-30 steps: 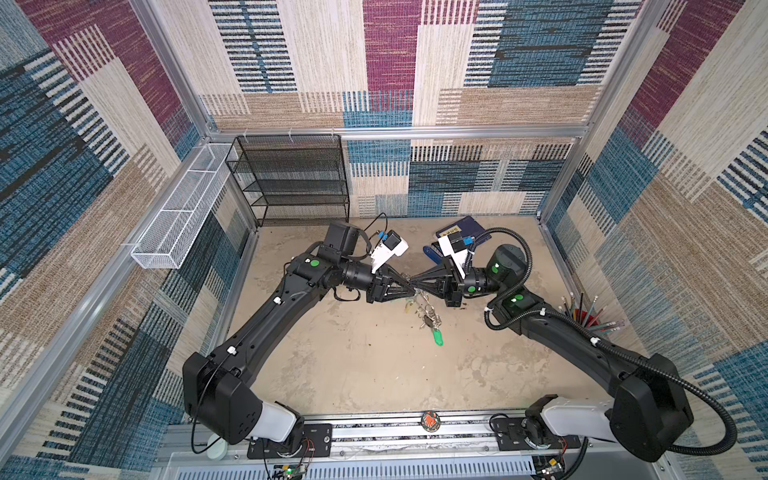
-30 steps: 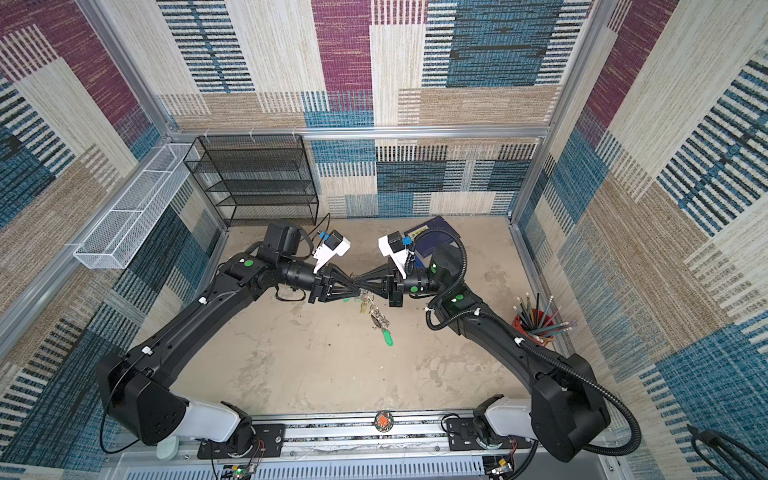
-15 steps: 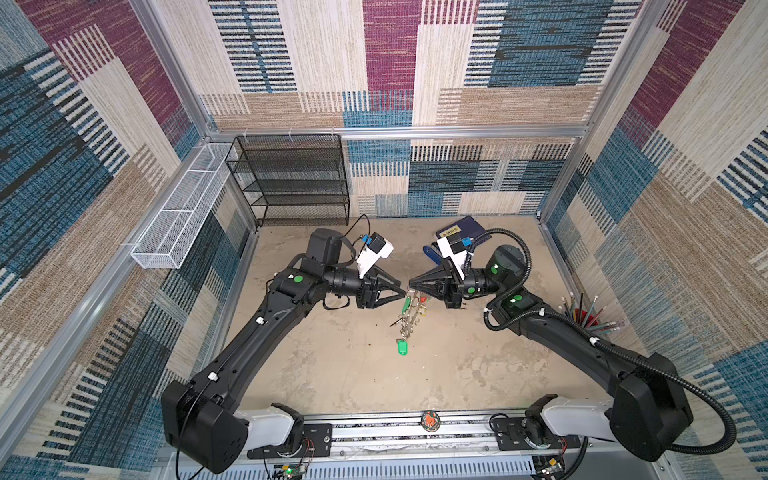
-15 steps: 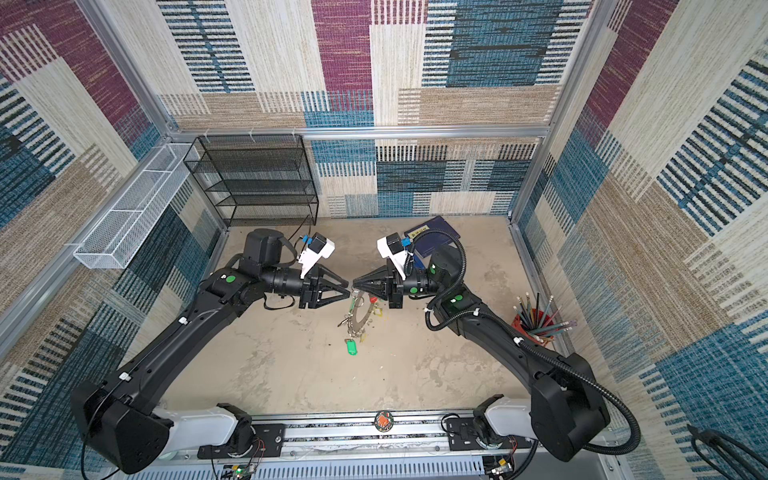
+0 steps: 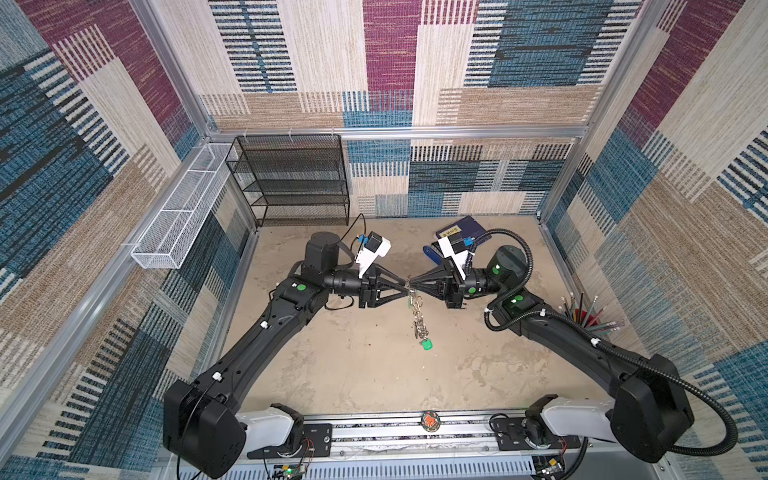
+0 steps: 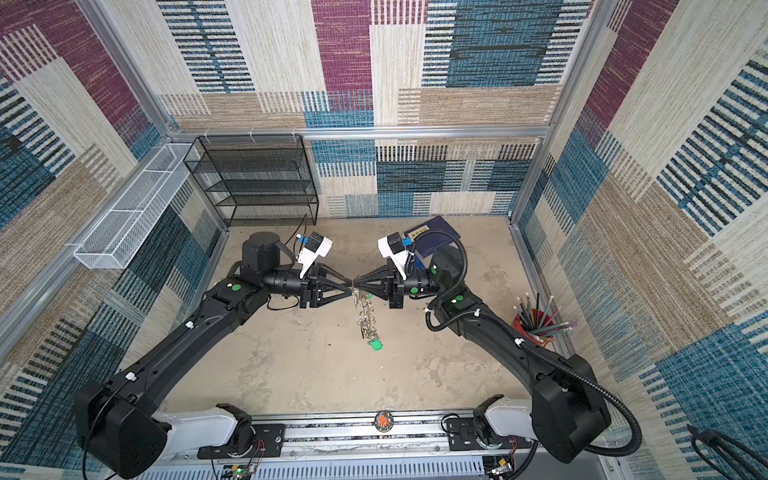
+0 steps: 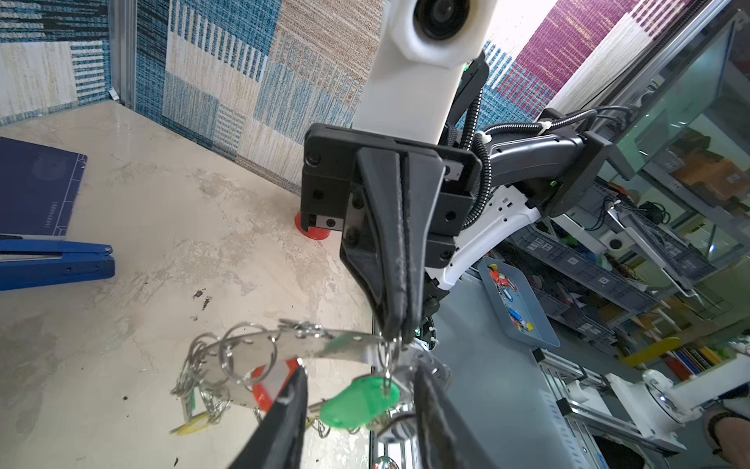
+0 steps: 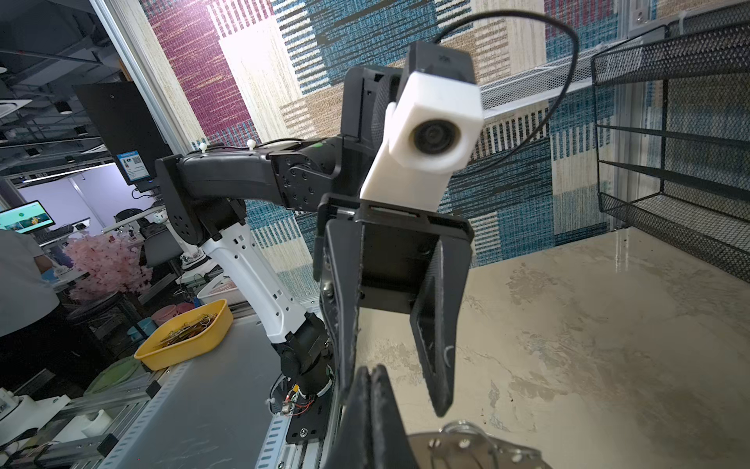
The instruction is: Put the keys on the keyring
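Right, my right hand is clamped shut on the rim of the keyring, which sticks out sideways from its fingertips with loose rings hanging under it. My left hand is open, a finger on either side of the green-tagged key, which dangles just below the right hand's tips. That pinch is thin and right at the edge. If I close left and tug, the disc could twist free and drop to the table. I can't find the black-tagged key.
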`<state>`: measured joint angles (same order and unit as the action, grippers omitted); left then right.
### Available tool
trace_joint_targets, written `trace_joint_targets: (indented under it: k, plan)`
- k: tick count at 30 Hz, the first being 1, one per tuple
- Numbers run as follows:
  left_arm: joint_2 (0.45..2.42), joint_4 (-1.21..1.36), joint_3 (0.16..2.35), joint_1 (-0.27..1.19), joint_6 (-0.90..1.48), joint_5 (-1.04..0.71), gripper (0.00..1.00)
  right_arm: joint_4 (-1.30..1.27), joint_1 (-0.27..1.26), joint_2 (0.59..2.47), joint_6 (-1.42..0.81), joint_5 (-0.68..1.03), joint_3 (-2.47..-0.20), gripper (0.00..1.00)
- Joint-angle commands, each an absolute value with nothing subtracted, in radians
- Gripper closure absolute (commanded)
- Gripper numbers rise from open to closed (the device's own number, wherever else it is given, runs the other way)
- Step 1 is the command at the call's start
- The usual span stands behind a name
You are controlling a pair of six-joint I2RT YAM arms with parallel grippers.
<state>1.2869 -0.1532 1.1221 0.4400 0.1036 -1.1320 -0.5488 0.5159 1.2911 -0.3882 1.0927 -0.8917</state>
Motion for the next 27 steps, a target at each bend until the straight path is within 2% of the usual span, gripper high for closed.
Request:
trace_joint_targets:
  k: [1,8,13,16,18,22,27]
  plan:
    - [1.292,-0.109,1.122,0.445,0.142,-1.163,0.58,-0.594,0.517,1.285,-0.402,1.093,-0.895,1.0]
    - [1.302,-0.14,1.127,0.461,0.123,-1.158,0.62,-0.596,0.517,1.291,-0.399,1.09,-0.898,1.0]
    - [1.308,-0.136,1.126,0.471,0.124,-1.15,0.7,-0.594,0.517,1.29,-0.399,1.091,-0.898,1.0]
    - [1.313,-0.126,1.123,0.474,0.136,-1.148,0.79,-0.595,0.517,1.289,-0.4,1.088,-0.896,1.0]
    - [1.315,-0.121,1.12,0.475,0.144,-1.145,0.9,-0.594,0.517,1.288,-0.4,1.085,-0.896,1.0]
    - [1.306,-0.136,1.121,0.474,0.136,-1.113,1.0,-0.596,0.517,1.288,-0.4,1.082,-0.895,1.0]
    - [1.302,-0.253,1.162,0.473,0.046,-1.055,1.0,-0.595,0.517,1.279,-0.399,1.079,-0.889,0.99]
